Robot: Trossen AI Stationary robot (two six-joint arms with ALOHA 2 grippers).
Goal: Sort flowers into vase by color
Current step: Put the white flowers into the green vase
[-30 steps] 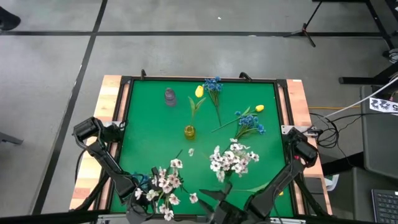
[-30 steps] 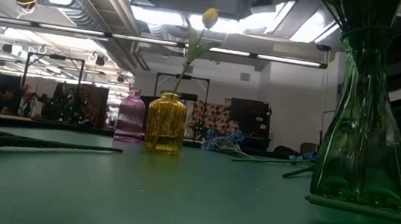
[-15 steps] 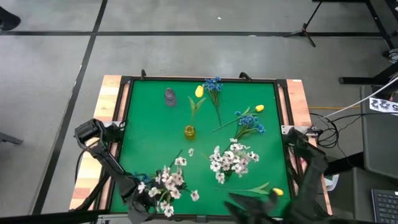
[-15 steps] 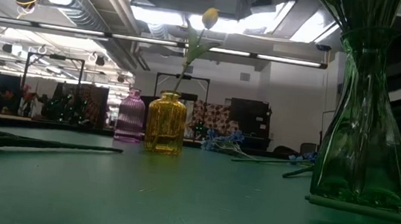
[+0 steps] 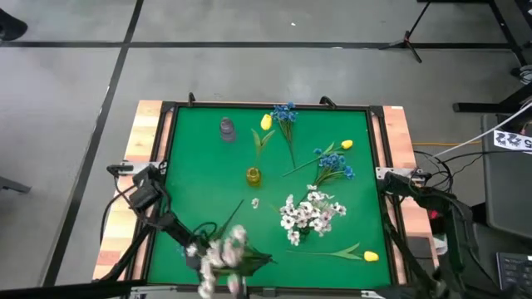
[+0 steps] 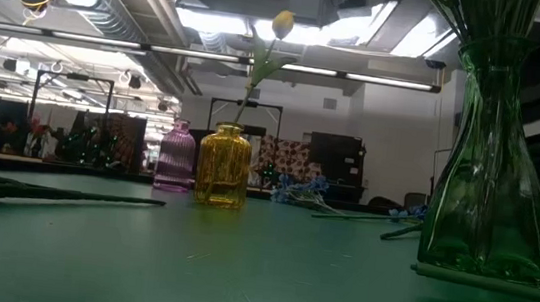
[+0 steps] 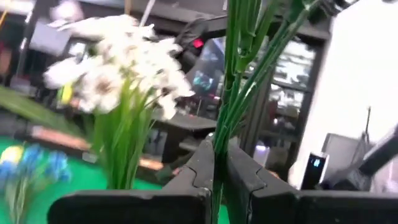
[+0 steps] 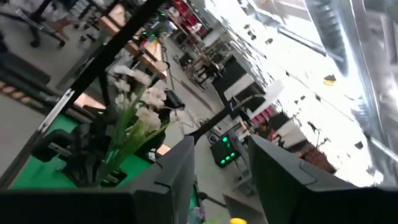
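Sorting is partly done, judging by how things lie on the green mat (image 5: 199, 166). One yellow bud (image 5: 266, 122) already stands in the yellow bottle (image 5: 253, 175) near the mat's middle, and a bunch of white blossoms (image 5: 311, 211) stands in the green glass vase (image 6: 494, 175) on the right-arm side of that bottle. The purple bottle (image 5: 227, 129), beyond the yellow one towards the far edge, looks empty.

Left to place: three blue sprigs, one (image 5: 287, 116) beside the standing bud near the far edge, one (image 5: 334, 164) just beyond the green vase and one near the mat's near corner on the left-arm side, lying flat. Two yellow buds also lie loose, one (image 5: 346, 144) by the second blue sprig and one (image 5: 369, 257) on the near side of the vase.

The left gripper (image 7: 219, 180) is clamped on the green stems of a white sprig (image 5: 223, 256), lifted over the near edge on the left-arm side of the vase. In the left wrist view the stems run straight up from the pinch, out of the top of the picture, so its long axis is roughly upright.

The right gripper (image 8: 221, 165) is off the mat's right side, fingers apart and holding nothing.
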